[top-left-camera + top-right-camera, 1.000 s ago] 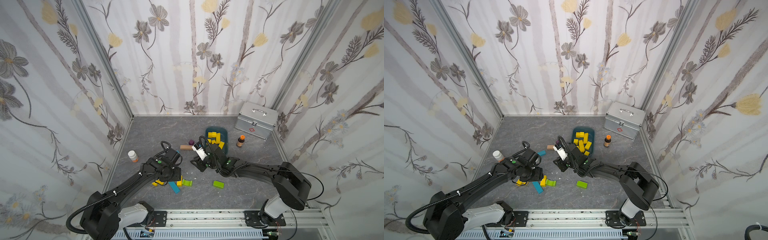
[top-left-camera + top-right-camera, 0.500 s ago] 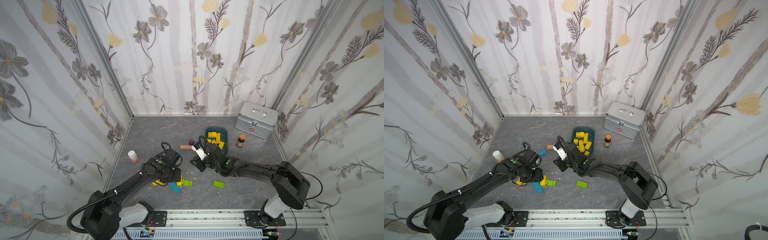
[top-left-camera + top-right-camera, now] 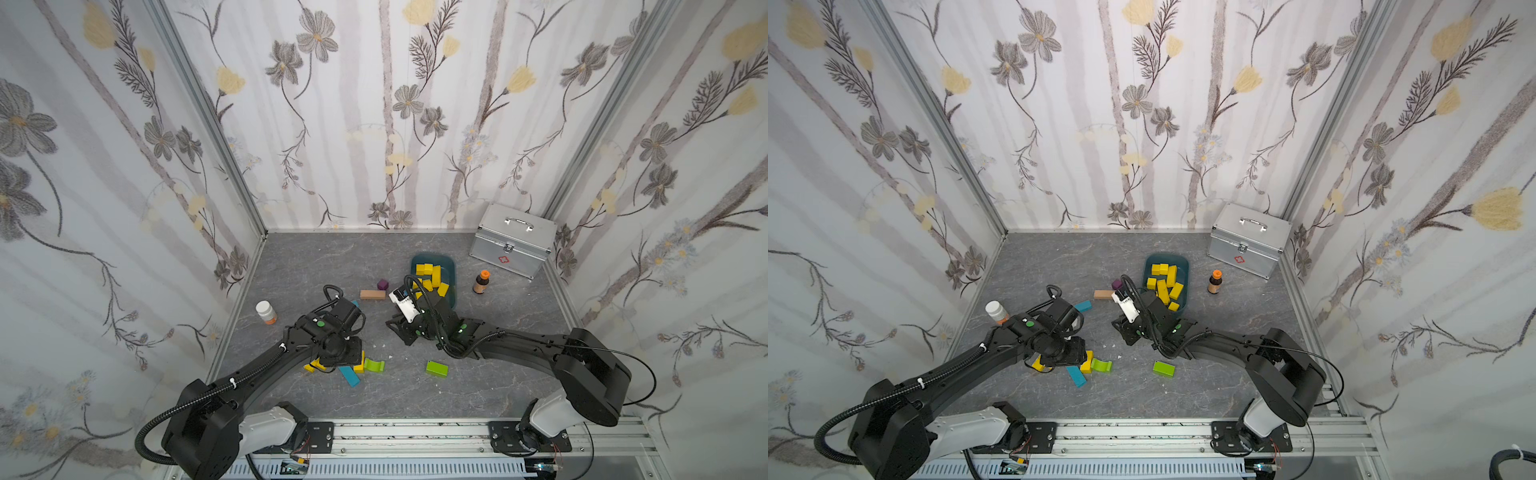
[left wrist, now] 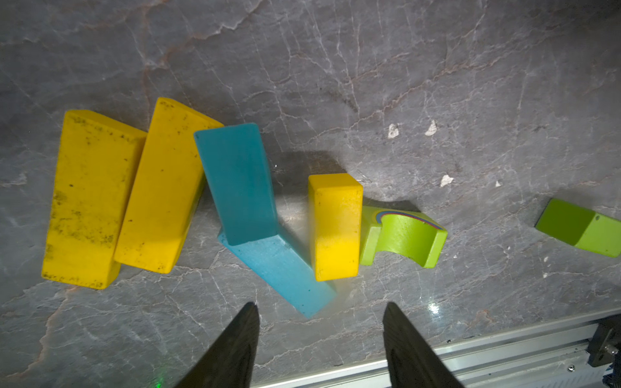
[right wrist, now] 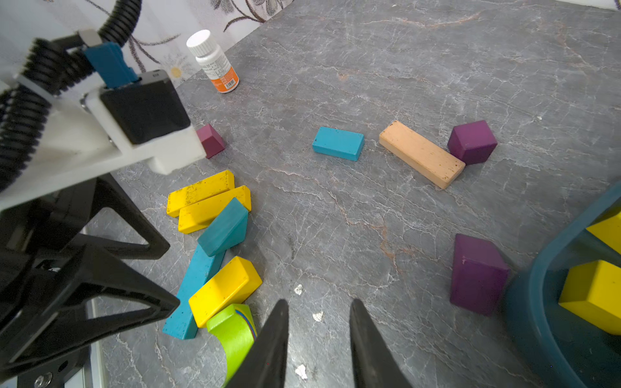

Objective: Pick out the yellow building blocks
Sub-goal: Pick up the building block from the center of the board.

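Three yellow building blocks lie on the grey floor: two long bars (image 4: 90,198) (image 4: 164,188) side by side and a shorter block (image 4: 336,228) leaning against a blue plank (image 4: 279,268). My left gripper (image 4: 320,305) hangs open just above them, with nothing between its fingers. In both top views the left wrist (image 3: 332,345) covers part of this cluster (image 3: 1087,360). More yellow blocks (image 3: 432,276) (image 3: 1165,282) fill the teal bin (image 3: 434,257). My right gripper (image 5: 320,302) is low over bare floor between cluster and bin, narrowly open and holding nothing. The short yellow block (image 5: 225,290) lies beside it.
A lime-green arch (image 4: 403,238) touches the short yellow block. A green block (image 3: 436,368), a tan bar (image 3: 372,294), purple blocks (image 5: 477,272) (image 3: 382,284) and a blue block (image 5: 337,143) lie around. A pill bottle (image 3: 266,311), a brown bottle (image 3: 481,282) and a metal case (image 3: 513,239) stand at the edges.
The left wrist has shifted slightly over the block cluster. The right arm has hardly moved, and no block has changed place.
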